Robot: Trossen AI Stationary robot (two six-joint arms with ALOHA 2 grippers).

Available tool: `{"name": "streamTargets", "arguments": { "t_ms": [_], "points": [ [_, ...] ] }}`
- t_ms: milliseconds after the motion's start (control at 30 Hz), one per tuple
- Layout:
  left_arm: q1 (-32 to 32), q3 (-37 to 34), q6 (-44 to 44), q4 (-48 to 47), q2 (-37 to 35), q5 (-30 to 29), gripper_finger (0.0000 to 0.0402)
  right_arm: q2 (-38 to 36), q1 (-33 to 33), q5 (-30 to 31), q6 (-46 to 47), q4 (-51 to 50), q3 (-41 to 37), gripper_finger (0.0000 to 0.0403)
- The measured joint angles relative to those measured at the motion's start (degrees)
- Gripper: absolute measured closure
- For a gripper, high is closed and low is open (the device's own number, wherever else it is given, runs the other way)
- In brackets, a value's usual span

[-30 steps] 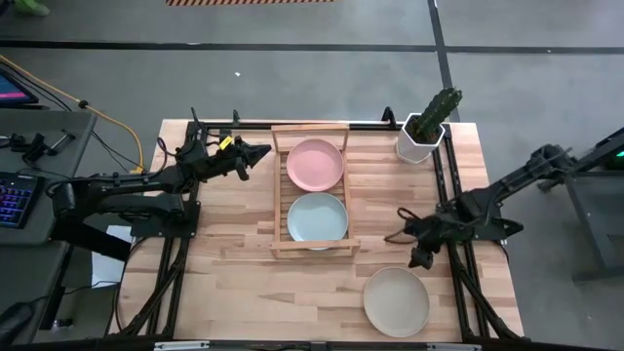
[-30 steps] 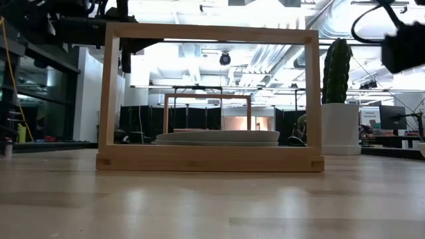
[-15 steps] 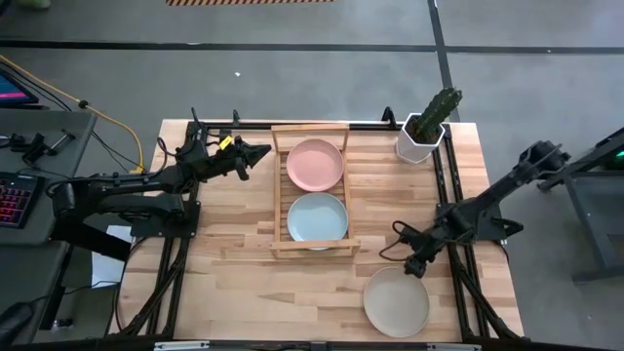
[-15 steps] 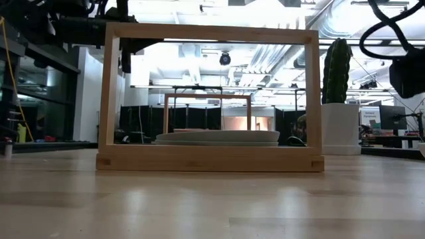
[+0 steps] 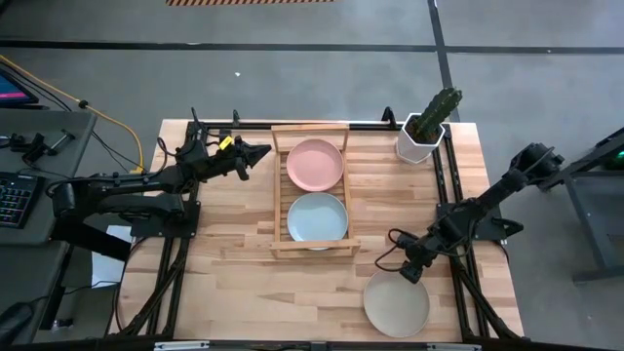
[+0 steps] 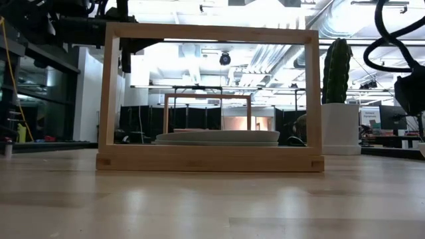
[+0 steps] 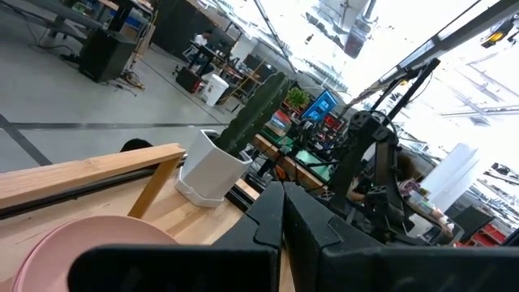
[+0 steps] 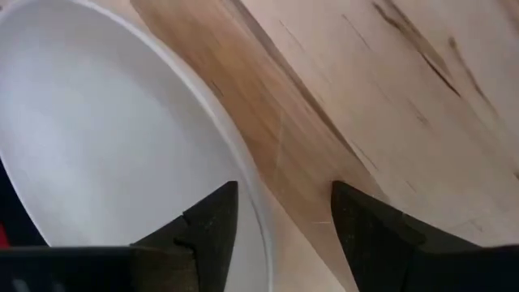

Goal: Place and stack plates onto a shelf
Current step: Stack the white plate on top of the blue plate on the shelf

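In the right wrist view the cream plate [image 8: 97, 146] runs off the picture's edge, so only part of it shows. In the low view the shelf [image 6: 210, 162] front rail hides most of the plates [image 6: 218, 137] inside, and how many are stacked cannot be told

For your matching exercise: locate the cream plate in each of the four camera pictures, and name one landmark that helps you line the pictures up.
High view: cream plate on the table's near right, just below the right claw.
Low view: not in it.
Left wrist view: not in it.
Right wrist view: it fills the picture's left, its rim between the open claw's fingers.
Shared landmark: the cactus pot, also in the low and left wrist views.
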Motion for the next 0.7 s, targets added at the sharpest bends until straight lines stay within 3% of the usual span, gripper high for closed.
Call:
{"name": "streamTargets", "arguments": {
  "t_ms": [100,300,500,700],
  "points": [
    [0.0,0.0,0.0,0.0,0.0,0.0,0.0401,0.0,0.0,-0.3,0.0,0.0,0.0,0.0239],
    [0.0,0.0,0.0,0.0,0.0,0.0,0.0401,-0.8,0.0,-4.6,-2.8,1.1,-0.2,0.0388],
    [0.0,0.0,0.0,0.0,0.0,0.0,0.0401,-6.6,-0.2,-11.0,-8.9,2.2,-0.2,0.0399],
    [0.0,0.0,0.0,-0.2,0.0,0.0,0.0401,-15.9,-0.2,-14.7,-9.0,9.3,-0.2,0.0401]
  ]
}}
